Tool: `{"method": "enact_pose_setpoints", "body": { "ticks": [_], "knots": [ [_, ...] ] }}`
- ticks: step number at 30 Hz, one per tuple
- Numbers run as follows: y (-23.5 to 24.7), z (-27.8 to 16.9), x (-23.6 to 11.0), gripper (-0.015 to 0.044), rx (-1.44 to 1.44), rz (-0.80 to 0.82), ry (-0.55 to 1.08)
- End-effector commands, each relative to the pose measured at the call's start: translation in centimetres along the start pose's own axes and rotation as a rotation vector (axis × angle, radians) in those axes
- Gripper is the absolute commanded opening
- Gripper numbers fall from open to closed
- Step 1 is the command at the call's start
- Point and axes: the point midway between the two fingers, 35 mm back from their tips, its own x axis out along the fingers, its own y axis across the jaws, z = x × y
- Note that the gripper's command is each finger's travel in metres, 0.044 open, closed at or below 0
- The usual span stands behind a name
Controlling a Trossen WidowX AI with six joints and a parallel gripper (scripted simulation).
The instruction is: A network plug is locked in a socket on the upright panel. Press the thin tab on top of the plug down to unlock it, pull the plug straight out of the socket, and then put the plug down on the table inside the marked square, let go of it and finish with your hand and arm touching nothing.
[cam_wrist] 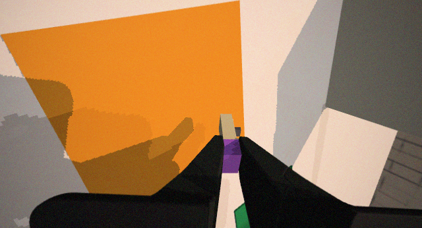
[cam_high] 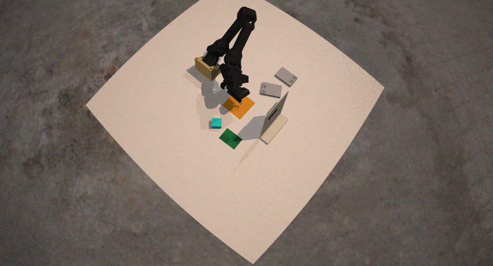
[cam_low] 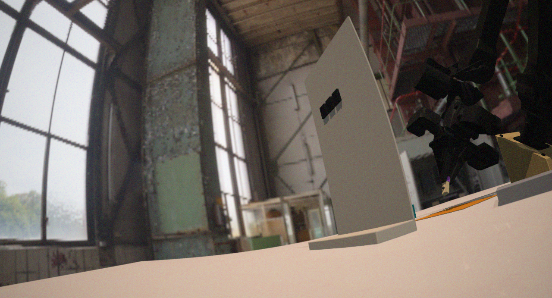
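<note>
My gripper is shut on the network plug, a small purple body with a tan tip that points down. It hangs a little above the middle of the orange square on the table. The upright grey panel stands to the right, and its three dark sockets look empty. A green square lies nearer the panel's base.
A teal cube sits left of the green square. Two flat grey plates lie beyond the panel; one shows in the exterior view. The arm's tan base block stands behind.
</note>
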Motion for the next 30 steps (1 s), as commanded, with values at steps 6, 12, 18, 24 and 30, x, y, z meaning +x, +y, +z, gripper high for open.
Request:
{"method": "enact_pose_setpoints", "body": {
  "ticks": [6, 12, 18, 24, 30],
  "knots": [
    [1.0, 0.0, 0.8, 0.0, 0.009, 0.007, 0.002],
    [1.4, 0.1, 1.3, 0.0, 0.009, 0.006, 0.001],
    [1.8, 0.2, 1.7, 0.0, 0.01, 0.005, -0.001],
    [1.8, 0.2, 1.8, 0.0, 0.01, 0.006, -0.001],
    [1.9, 0.3, 2.1, 0.0, 0.01, 0.006, -0.001]
  ]
}}
